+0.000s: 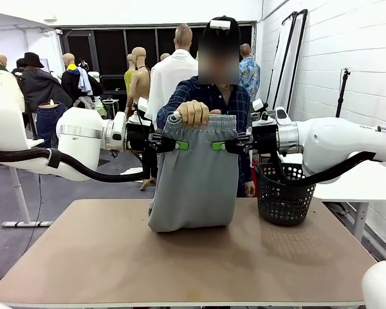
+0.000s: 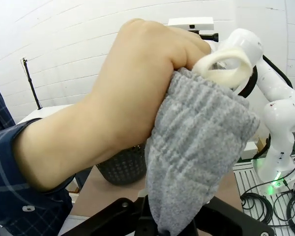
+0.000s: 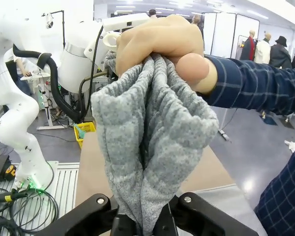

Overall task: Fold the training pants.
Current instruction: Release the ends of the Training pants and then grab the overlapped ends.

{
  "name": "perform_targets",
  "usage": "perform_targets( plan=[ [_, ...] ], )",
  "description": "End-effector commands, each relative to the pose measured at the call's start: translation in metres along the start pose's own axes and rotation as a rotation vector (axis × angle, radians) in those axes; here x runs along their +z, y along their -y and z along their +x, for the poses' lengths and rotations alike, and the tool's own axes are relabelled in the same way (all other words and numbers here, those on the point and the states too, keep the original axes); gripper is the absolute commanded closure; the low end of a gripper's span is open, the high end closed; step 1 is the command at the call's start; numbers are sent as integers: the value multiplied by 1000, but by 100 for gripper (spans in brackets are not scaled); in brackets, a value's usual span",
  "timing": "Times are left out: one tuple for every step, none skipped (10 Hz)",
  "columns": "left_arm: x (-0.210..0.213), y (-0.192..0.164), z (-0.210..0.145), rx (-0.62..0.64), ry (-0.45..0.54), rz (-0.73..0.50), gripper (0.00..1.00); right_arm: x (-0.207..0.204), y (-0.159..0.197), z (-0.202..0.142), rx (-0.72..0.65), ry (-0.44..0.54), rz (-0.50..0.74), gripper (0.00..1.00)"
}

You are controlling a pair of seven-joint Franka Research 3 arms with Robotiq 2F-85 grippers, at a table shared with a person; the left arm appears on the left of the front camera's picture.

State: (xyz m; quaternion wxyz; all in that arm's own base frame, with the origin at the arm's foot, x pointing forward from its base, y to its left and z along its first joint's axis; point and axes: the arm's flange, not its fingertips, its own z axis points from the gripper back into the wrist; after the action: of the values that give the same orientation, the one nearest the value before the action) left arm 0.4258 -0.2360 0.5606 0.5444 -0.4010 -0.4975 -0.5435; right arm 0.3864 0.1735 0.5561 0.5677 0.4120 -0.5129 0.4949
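Below, training pants [image 1: 192, 177] held up over table [image 1: 103, 257]

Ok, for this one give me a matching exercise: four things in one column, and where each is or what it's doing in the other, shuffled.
1 left gripper
2 right gripper
3 hand
4 basket

a stands on the table, robot's right
b shut on the right edge of the pants
c grips the top of the pants
d shut on the pants' left edge

Pairs: 1-d, 2-b, 3-c, 4-a.
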Motion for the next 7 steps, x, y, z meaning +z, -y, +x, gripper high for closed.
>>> perform_targets(
  plan=[
    [0,1,1,3,10,0,100,-1,-3,4,16,1,1,100],
    [0,1,1,3,10,0,100,-1,-3,4,16,1,1,100],
    [0,1,1,3,10,0,100,-1,-3,4,16,1,1,100],
    [0,1,1,3,10,0,100,-1,-3,4,16,1,1,100],
    [0,1,1,3,10,0,100,-1,-3,4,16,1,1,100],
    [0,1,1,3,10,0,100,-1,-3,4,16,1,1,100],
    [0,1,1,3,10,0,100,-1,-3,4,16,1,1,100]
  ],
)
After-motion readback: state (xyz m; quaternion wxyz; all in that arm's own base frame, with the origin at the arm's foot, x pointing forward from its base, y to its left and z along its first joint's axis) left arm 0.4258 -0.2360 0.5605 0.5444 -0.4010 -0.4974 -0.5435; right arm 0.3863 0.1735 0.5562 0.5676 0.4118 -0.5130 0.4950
